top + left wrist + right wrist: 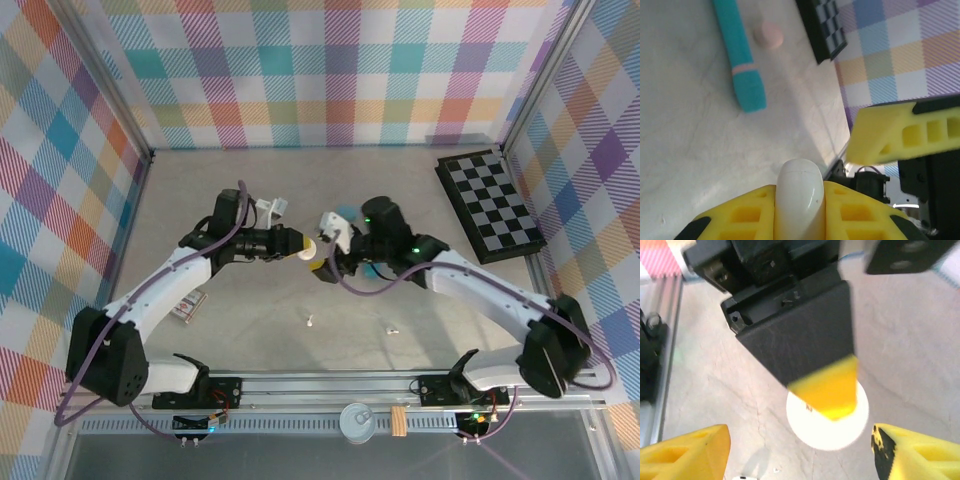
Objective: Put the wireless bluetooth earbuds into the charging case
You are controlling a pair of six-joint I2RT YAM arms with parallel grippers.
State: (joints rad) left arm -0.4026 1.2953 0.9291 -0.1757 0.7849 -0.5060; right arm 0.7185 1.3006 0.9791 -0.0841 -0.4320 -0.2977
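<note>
My left gripper (297, 245) is shut on a white oval charging case (309, 250), held above the middle of the table. In the left wrist view the closed case (800, 192) stands between the yellow pads (742, 217). My right gripper (323, 250) faces it, open, with its fingers on either side of the case's end. From the right wrist the case (812, 427) appears as a white disc between the spread right gripper (800, 455), partly hidden by the left gripper's finger (830, 390). Two white earbuds (311, 321) (391, 329) lie on the table in front.
A teal stick (741, 60) and a pink case (768, 34) lie beyond the held case. A checkerboard (490, 205) sits at the back right. A small card (190, 305) lies under the left arm. A light blue item (347, 212) is behind the grippers.
</note>
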